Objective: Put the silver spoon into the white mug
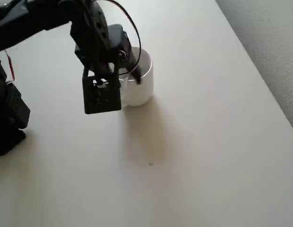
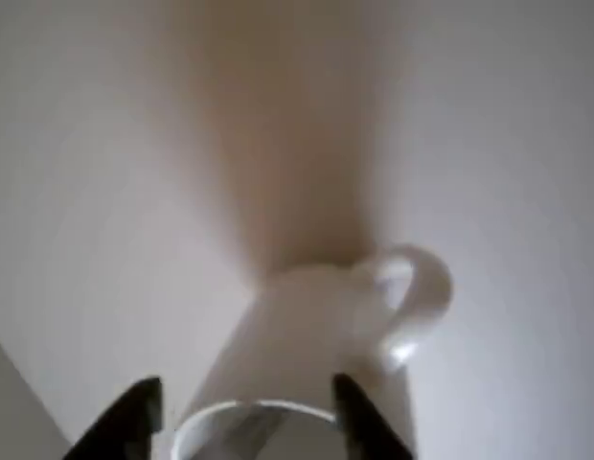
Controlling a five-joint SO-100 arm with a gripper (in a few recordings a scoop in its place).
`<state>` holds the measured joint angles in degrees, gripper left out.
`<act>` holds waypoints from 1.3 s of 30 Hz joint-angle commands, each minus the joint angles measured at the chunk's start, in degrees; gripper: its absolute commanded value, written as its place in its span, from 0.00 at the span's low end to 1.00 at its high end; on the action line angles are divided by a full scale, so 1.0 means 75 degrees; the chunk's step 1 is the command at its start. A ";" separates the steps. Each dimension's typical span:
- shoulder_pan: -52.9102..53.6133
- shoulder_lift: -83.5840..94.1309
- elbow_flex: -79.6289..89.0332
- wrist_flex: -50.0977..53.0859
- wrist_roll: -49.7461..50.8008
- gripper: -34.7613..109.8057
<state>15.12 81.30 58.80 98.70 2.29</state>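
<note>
Parted fingers are what I get from the gripper [image 2: 247, 417] in the wrist view: two dark fingertips [image 2: 134, 414] stand well apart at the bottom edge, one on each side of the white mug [image 2: 307, 326], with nothing clamped between them. I see the mug upright on the pale table [image 2: 96, 192], its loop handle [image 2: 417, 292] sticking out to the right in that view and its rim just between the tips. Inside the mouth I can make out a faint grey streak that may be the silver spoon [image 2: 247, 426], but the blur keeps me from being sure. From the overhead view, the black arm [image 1: 97, 45] leans over the mug [image 1: 137, 90] and covers much of its opening, with the gripper [image 1: 132, 75] right at the rim. A soft shadow runs from the mug across the table [image 1: 208, 165].
</note>
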 commanded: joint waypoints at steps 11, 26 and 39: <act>0.0258 0.5297 0.1734 0.0246 -0.1148 0.23; -0.0293 1.4320 1.4051 -0.4969 -0.2203 0.23; 0.0082 1.4309 1.5164 -0.4770 -0.1430 0.23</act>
<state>15.21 187.91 172.44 63.63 -9.23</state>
